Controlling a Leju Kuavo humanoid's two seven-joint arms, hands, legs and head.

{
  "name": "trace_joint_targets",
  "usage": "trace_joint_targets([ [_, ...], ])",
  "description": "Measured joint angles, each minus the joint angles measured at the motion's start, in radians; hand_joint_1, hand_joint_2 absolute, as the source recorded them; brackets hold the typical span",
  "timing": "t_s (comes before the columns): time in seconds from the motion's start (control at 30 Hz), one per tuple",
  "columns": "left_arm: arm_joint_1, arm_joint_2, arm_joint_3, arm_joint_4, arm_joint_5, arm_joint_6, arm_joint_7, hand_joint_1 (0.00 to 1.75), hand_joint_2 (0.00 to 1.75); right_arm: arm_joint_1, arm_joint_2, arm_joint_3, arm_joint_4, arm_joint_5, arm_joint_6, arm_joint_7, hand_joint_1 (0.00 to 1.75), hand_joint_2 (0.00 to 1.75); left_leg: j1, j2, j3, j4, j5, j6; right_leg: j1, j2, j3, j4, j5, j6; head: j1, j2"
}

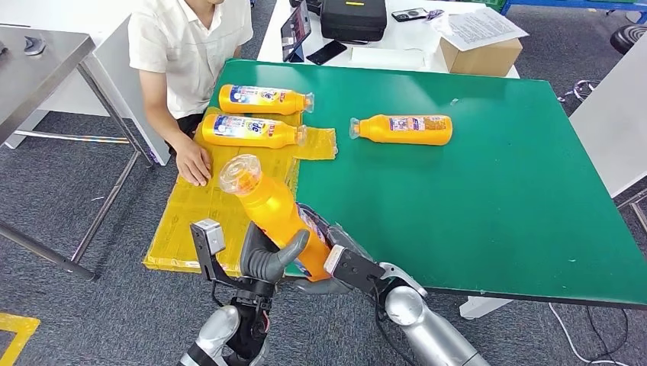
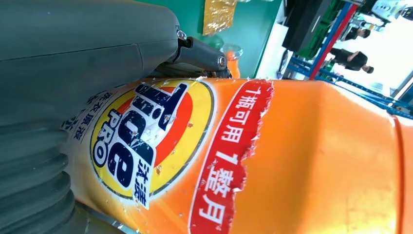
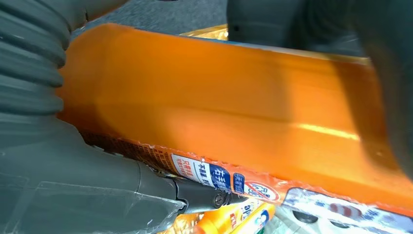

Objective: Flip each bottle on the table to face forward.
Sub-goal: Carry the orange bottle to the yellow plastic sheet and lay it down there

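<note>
- Held bottle up off the worktop, tilted, clear cap end pointing up and away, base down between both robot hands near the worktop's near-left corner.
- Left robot hand wrapped on the lower body, thumb across the front; left wrist view has the round brand label facing its camera.
- Right robot hand open against the base from the other side; right wrist view has the small-print back label along the fingers.
- Judged mid-flip: roll about the long axis, one hand bearing while the other regrips; keep hold low, label torn and likely slick.
- Set down brand side up, clear of the worktop edge.
- Yellow sheet just beyond, a person's hand resting on it — keep the swing away.
- Two bottles lying there, side by side.
- Farther right, one bottle lying alone on the green.
</note>
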Motion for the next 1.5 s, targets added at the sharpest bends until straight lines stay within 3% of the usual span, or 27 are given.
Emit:
trace_joint_targets([
  [0.17, 0.000, 0.000, 0.011, -0.003, -0.003, 0.000, -0.003, 1.75, 1.75, 0.004, 0.006, 0.003, -0.003, -0.002, -0.002, -0.002, 0.00, 1.75, 0.000, 0.000, 0.000, 0.000, 0.000, 0.000, 0.000, 0.000, 0.000, 0.000, 0.000, 0.000, 0.000, 0.000],
  [0.3, 0.000, 0.000, 0.017, -0.004, -0.003, 0.001, -0.004, 1.75, 1.75, 0.006, 0.007, 0.004, -0.006, -0.003, -0.002, -0.003, 0.00, 0.00, 0.000, 0.000, 0.000, 0.000, 0.000, 0.000, 0.000, 0.000, 0.000, 0.000, 0.000, 0.000, 0.000, 0.000],
  [0.5, 0.008, 0.000, 0.041, -0.021, 0.002, 0.052, -0.028, 1.75, 1.75, 0.045, 0.020, 0.006, -0.037, 0.035, -0.075, -0.019, 0.00, 0.00, 0.000, 0.000, -0.001, 0.000, 0.000, 0.000, 0.000, 0.000, -0.001, 0.000, 0.000, 0.000, 0.000, 0.000],
  [0.57, 0.011, 0.000, 0.057, -0.030, -0.011, 0.077, -0.038, 1.75, 1.75, 0.062, 0.023, 0.010, -0.049, 0.097, -0.140, -0.025, 0.00, 0.87, 0.000, 0.000, -0.001, 0.000, 0.000, 0.000, 0.000, 0.000, -0.002, 0.000, 0.000, 0.000, 0.000, 0.000],
  [0.63, 0.001, 0.001, 0.073, -0.031, -0.094, 0.163, -0.067, 1.75, 1.75, 0.083, 0.021, 0.012, -0.054, 0.219, -0.263, -0.030, 0.00, 1.75, 0.000, 0.000, -0.001, 0.000, 0.000, 0.000, 0.000, 0.000, -0.002, 0.000, 0.000, 0.000, 0.000, 0.000],
  [0.77, -0.050, 0.009, 0.112, 0.025, -0.510, 0.373, -0.138, 1.75, 1.75, 0.138, 0.012, -0.008, -0.055, 0.558, -0.606, 0.026, 0.00, 1.75, 0.000, -0.002, -0.002, 0.000, 0.000, 0.000, 0.000, -0.002, -0.001, 0.000, 0.000, 0.000, 0.000, 0.000],
  [0.83, -0.057, 0.010, 0.139, 0.048, -0.638, 0.386, -0.132, 1.75, 1.75, 0.162, 0.011, -0.050, -0.062, 0.713, -0.748, 0.049, 0.00, 1.75, 0.000, 0.000, -0.002, 0.000, 0.000, 0.000, 0.000, -0.002, -0.001, 0.000, 0.000, 0.000, 0.000, 0.000],
  [0.9, -0.053, 0.012, 0.166, 0.056, -0.699, 0.373, -0.107, 1.75, 1.75, 0.199, 0.027, -0.128, -0.090, 0.846, -0.814, 0.021, 0.00, 1.75, 0.000, 0.000, -0.002, 0.000, 0.000, 0.000, -0.001, -0.001, -0.002, 0.000, 0.000, 0.000, 0.000, 0.000],
  [1.0, -0.045, 0.019, 0.192, 0.058, -0.790, 0.346, -0.056, 1.75, 1.75, 0.258, 0.095, -0.301, -0.155, 0.955, -0.831, -0.115, 0.00, 1.75, 0.000, -0.001, -0.003, 0.000, 0.000, 0.000, 0.000, -0.002, -0.002, 0.000, 0.000, 0.000, 0.000, 0.000],
  [1.1, -0.041, 0.030, 0.206, 0.066, -0.891, 0.328, -0.009, 1.75, 1.75, 0.294, 0.181, -0.475, -0.221, 0.961, -0.832, -0.233, 0.00, 1.75, 0.000, 0.000, -0.003, 0.000, 0.000, 0.000, 0.000, -0.002, -0.003, 0.000, 0.000, 0.000, 0.000, 0.000],
  [1.3, -0.043, 0.040, 0.224, 0.079, -0.956, 0.319, 0.037, 1.74, 1.75, 0.317, 0.233, -0.575, -0.266, 0.945, -0.833, -0.257, 0.00, 1.75, 0.000, 0.001, -0.003, 0.000, 0.000, 0.000, 0.000, -0.001, -0.003, 0.000, 0.000, 0.000, 0.000, 0.000],
  [1.37, -0.075, 0.074, 0.242, 0.137, -1.193, 0.300, 0.156, 1.74, 1.75, 0.333, 0.272, -0.644, -0.295, 0.905, -0.833, -0.260, 0.00, 1.75, 0.000, 0.001, -0.003, 0.000, 0.001, 0.000, 0.000, -0.001, -0.003, 0.000, 0.000, -0.001, 0.000, 0.000],
  [1.43, -0.141, 0.116, 0.254, 0.238, -1.474, 0.211, 0.299, 1.75, 1.75, 0.341, 0.299, -0.690, -0.308, 0.858, -0.833, -0.262, 0.00, 1.75, 0.000, 0.001, -0.003, 0.000, 0.002, -0.001, 0.000, -0.001, -0.004, 0.000, 0.001, -0.001, 0.000, 0.000],
  [1.5, -0.206, 0.135, 0.253, 0.332, -1.595, 0.124, 0.366, 1.71, 1.75, 0.341, 0.302, -0.697, -0.302, 0.836, -0.833, -0.262, 0.00, 1.75, 0.000, 0.001, -0.003, 0.000, 0.002, -0.002, 0.000, -0.001, -0.004, 0.001, 0.001, -0.002, 0.000, 0.000],
])
